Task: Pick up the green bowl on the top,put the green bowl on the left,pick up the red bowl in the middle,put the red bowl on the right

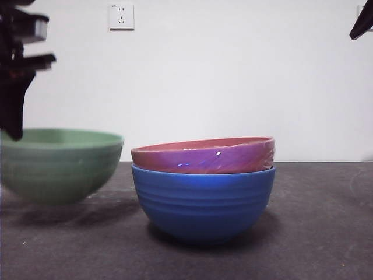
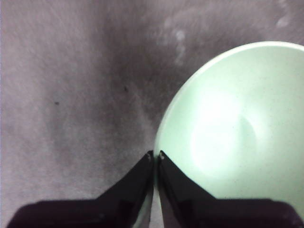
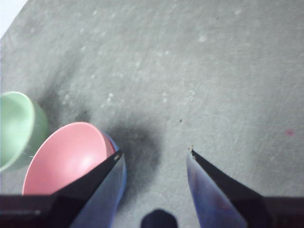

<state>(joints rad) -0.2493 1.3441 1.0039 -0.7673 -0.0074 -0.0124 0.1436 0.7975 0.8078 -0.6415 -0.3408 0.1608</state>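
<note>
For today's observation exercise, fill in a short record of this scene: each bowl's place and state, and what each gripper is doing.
green bowl: off the stack, at the left, its shadow lying apart below it
left gripper: shut on the green bowl's rim
red bowl: nested in the blue bowl, mid-table
right gripper: open, holding nothing, above the table

A bare test bench in a lab or robotics workroom is showing here, not a lived-in kitchen. A dark grey mat-like tabletop [image 1: 315, 233] is stretching back to a plain white wall [image 1: 233, 70], which is carrying only a white wall socket [image 1: 121, 16]. Black robot arm hardware [image 1: 17, 64] is hanging in at the upper corners, and plain coloured bowls are sitting on the mat.
</note>
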